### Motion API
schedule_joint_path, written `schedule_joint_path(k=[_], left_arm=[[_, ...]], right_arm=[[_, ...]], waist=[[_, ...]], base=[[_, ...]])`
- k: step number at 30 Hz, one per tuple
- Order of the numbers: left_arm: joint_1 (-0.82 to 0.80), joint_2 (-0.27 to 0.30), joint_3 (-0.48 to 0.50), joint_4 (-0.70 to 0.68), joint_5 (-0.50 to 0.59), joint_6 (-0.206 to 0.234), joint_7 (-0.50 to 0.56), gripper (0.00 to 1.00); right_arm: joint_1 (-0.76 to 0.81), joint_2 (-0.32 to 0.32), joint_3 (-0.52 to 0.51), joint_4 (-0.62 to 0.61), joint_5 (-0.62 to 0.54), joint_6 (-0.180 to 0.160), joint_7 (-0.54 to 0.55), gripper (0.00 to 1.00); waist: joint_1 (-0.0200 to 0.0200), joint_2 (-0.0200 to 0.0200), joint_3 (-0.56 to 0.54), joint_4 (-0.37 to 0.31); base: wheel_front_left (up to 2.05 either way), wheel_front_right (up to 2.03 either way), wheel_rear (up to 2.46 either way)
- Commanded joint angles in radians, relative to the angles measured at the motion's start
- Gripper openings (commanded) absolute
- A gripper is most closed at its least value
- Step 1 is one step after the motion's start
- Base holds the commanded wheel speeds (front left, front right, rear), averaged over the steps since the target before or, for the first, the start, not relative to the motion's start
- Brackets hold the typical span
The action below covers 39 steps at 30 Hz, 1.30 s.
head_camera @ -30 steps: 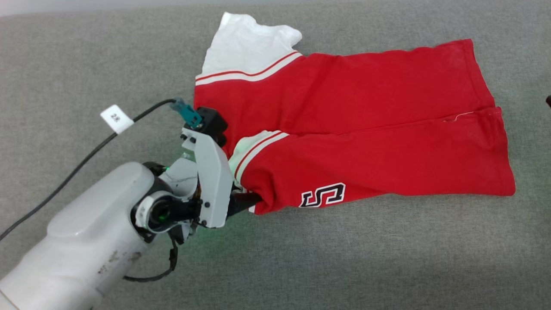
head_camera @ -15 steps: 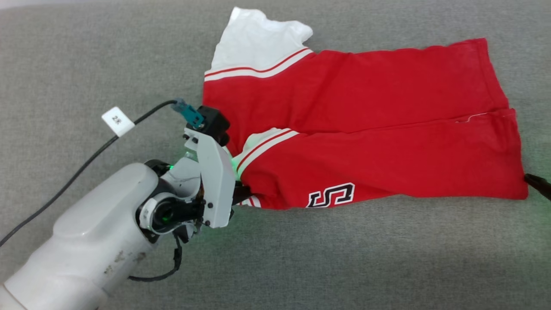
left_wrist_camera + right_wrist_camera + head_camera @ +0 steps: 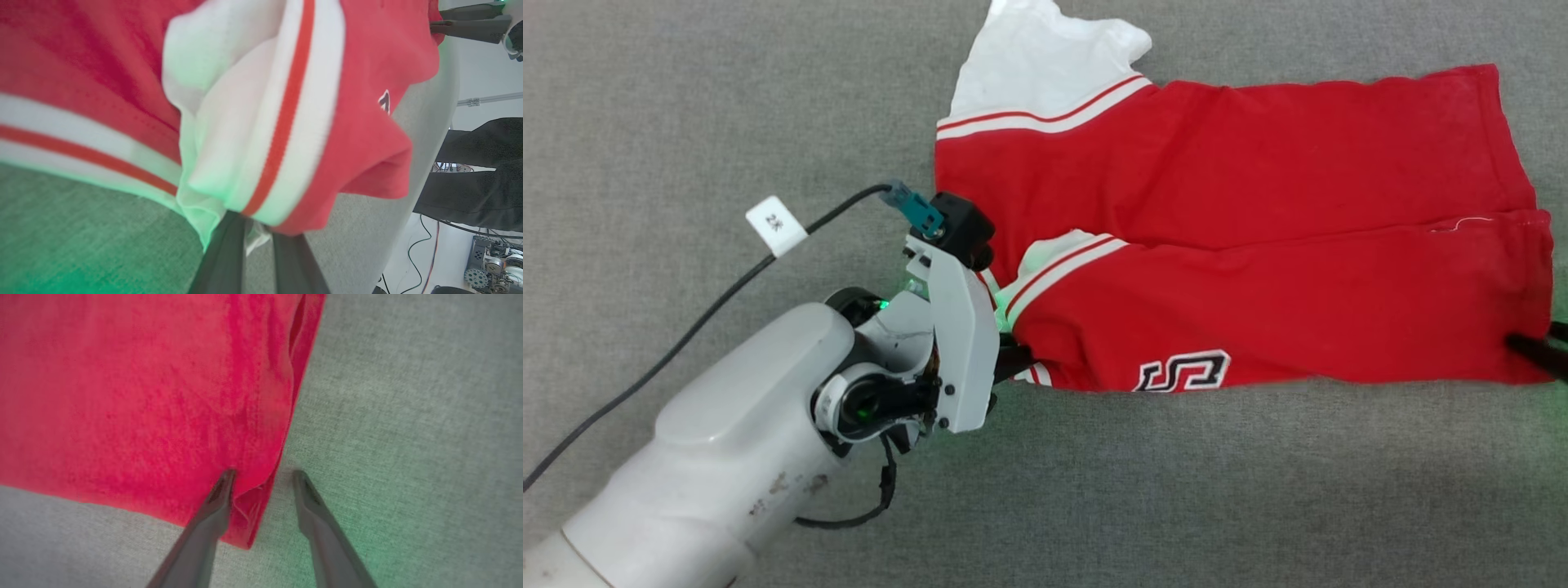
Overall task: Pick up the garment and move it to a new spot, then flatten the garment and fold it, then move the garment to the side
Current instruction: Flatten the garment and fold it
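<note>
I have my left gripper (image 3: pixel 258 220) pinched on the striped sleeve edge of the soft jersey garment (image 3: pixel 1241 212) ahead of it, my right gripper (image 3: pixel 263 473) spread astride its red hem corner on fuzzy grey felt (image 3: pixel 1176 490), and the cable tag (image 3: pixel 775 224) reads 2K.

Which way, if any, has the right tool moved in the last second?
Yes. Against the shirt, the right tool came in from the right edge to the hem's near corner, straddling it.
</note>
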Motion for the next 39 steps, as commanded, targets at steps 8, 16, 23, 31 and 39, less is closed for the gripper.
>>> schedule_joint_path(k=[8,16,23,31,39], left_arm=[[0.089,0.051,-0.009,-0.048,0.026,-0.018,-0.067,0.00],[0.175,0.135,-0.004,-0.206,0.064,0.026,-0.140,0.00],[0.243,0.185,-0.008,-0.314,0.090,0.073,-0.184,0.00],[0.300,0.227,-0.007,-0.408,0.098,0.124,-0.211,0.00],[0.333,0.256,-0.004,-0.455,0.079,0.144,-0.211,0.00]], right_arm=[[0.063,0.000,0.014,0.010,0.046,-0.002,-0.046,0.00],[0.161,-0.047,-0.005,-0.041,0.086,-0.002,-0.095,0.00],[0.233,-0.078,-0.013,-0.101,0.092,-0.002,-0.102,0.00],[0.325,-0.108,-0.050,-0.168,0.090,-0.002,-0.123,0.00],[0.363,-0.110,-0.097,-0.168,0.095,-0.002,-0.115,0.00]], waist=[[0.0000,-0.0001,-0.053,0.007],[0.0000,-0.0001,-0.086,0.017],[0.0000,-0.0001,-0.090,0.013],[0.0000,-0.0001,-0.098,0.006],[0.0000,-0.0001,-0.114,-0.001]], base=[[0.00,0.00,0.00],[0.00,0.00,0.00],[0.00,0.00,0.00],[0.00,0.00,0.00],[0.00,0.00,0.00]])
